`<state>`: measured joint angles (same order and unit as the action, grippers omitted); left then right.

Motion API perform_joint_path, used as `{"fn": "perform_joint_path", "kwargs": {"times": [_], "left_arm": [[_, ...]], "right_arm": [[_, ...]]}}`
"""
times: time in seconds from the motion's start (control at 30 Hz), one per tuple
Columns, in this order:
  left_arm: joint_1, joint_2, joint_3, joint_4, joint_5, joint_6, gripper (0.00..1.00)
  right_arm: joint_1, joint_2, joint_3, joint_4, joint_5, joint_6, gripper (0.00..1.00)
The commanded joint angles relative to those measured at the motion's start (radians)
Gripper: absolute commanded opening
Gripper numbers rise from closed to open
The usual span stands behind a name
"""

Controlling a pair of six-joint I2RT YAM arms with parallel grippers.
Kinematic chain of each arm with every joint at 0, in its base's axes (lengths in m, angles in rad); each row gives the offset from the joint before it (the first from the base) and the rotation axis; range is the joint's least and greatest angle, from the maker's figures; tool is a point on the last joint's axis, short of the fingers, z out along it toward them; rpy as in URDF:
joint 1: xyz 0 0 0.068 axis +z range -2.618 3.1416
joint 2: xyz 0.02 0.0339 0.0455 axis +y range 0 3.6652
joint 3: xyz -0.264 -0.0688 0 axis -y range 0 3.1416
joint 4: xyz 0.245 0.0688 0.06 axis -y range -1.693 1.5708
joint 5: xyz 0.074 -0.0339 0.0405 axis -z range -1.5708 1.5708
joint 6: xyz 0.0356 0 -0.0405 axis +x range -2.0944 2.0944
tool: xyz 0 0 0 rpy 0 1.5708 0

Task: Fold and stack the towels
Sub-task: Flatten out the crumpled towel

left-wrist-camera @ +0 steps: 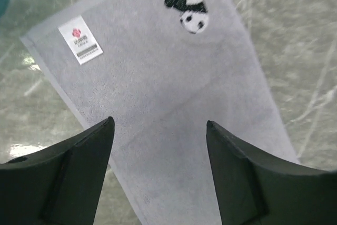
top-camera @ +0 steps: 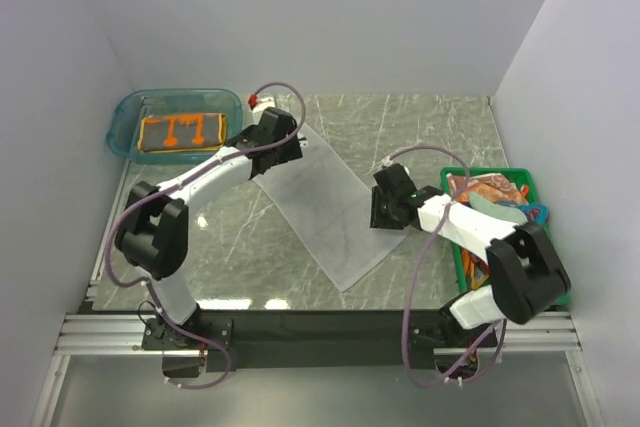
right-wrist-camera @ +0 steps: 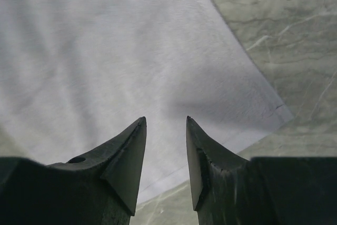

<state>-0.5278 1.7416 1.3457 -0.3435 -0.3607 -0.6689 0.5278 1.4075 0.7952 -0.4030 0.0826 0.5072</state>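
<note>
While the pale grey towel [top-camera: 322, 209] lies spread flat across the middle of the table [top-camera: 440, 132], running slantwise from near the far left corner toward the near edge, we see both arms reaching over it. The left gripper [top-camera: 277, 147] hangs above the far end of the cloth. In its wrist view the left gripper [left-wrist-camera: 160, 125] has its jaws wide apart and empty. The towel [left-wrist-camera: 174, 93] below them shows a small panda picture [left-wrist-camera: 189, 9] and a white label [left-wrist-camera: 80, 39]. The right gripper [top-camera: 390, 209] sits over the towel's right side, close to its near right corner. In its wrist view the right gripper [right-wrist-camera: 166, 122] has its jaws only a narrow gap apart, with nothing between them, above the towel [right-wrist-camera: 116, 51]. We cannot tell whether the right gripper touches the cloth.

A folded orange-brown towel [top-camera: 182, 133] rests inside the teal tub [top-camera: 122, 119] at the far left corner. More bright towels [top-camera: 488, 195] lie bunched in the green crate [top-camera: 466, 279] at the right edge.
</note>
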Motion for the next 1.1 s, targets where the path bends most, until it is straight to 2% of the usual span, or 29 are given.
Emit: {"fn": "perform_joint_path", "kwargs": {"times": [0.0, 0.17, 0.4, 0.53, 0.67, 0.8, 0.9, 1.07], "left_arm": [[-0.008, 0.088, 0.003, -0.014, -0.023, -0.029, 0.75], [-0.008, 0.217, 0.09, -0.003, -0.052, 0.021, 0.7], [-0.008, 0.38, 0.234, -0.048, -0.057, 0.069, 0.68], [-0.008, 0.449, 0.305, -0.066, -0.057, 0.11, 0.69], [-0.008, 0.498, 0.363, -0.04, -0.021, 0.185, 0.7], [-0.012, 0.474, 0.353, 0.015, 0.075, 0.219, 0.76], [-0.02, 0.408, 0.282, 0.058, 0.1, 0.219, 0.81], [-0.017, 0.195, 0.17, 0.075, 0.042, 0.222, 0.87]], "right_arm": [[-0.02, 0.074, -0.016, 0.039, -0.003, -0.01, 0.43], [-0.017, 0.12, -0.056, 0.044, -0.055, -0.006, 0.43], [0.034, 0.061, -0.166, 0.015, -0.08, 0.02, 0.44], [0.125, 0.002, -0.214, -0.017, -0.125, 0.071, 0.44], [0.328, -0.054, -0.215, -0.033, -0.144, 0.186, 0.46], [0.422, -0.053, -0.173, -0.013, -0.213, 0.215, 0.47], [0.431, -0.088, -0.127, -0.02, -0.215, 0.191, 0.47], [0.368, -0.163, 0.033, -0.114, -0.037, 0.03, 0.48]]}}
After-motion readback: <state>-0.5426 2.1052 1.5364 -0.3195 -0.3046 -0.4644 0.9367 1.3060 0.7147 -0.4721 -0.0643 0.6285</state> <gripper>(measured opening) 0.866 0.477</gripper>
